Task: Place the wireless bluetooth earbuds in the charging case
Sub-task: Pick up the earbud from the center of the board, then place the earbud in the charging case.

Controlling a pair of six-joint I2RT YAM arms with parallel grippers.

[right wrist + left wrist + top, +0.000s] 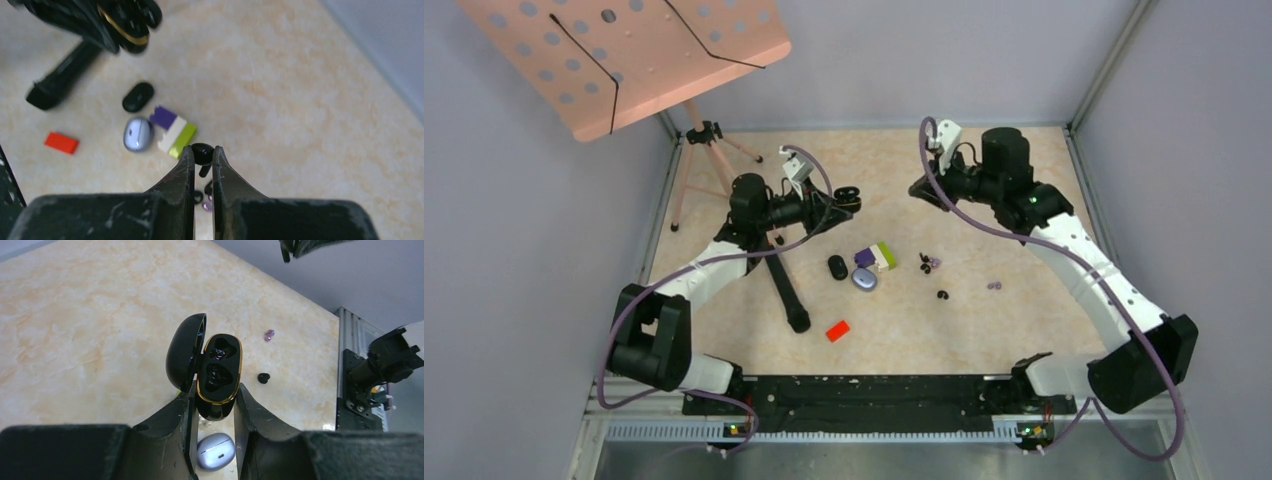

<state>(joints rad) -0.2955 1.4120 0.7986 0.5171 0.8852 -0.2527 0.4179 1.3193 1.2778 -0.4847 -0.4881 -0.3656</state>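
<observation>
Cases 3: open black case (218,370) clamped in left gripper (214,392); closed black case (837,267), silver case (865,279) on table (904,170) | Buds: black earbud (202,149) pinched by right gripper (203,156) above table; lone black bud (942,295), lone purple bud (994,285), small uncountable cluster (929,263) on table.

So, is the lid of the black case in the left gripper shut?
No, the lid stands swung open beside the case in the left gripper.
</observation>
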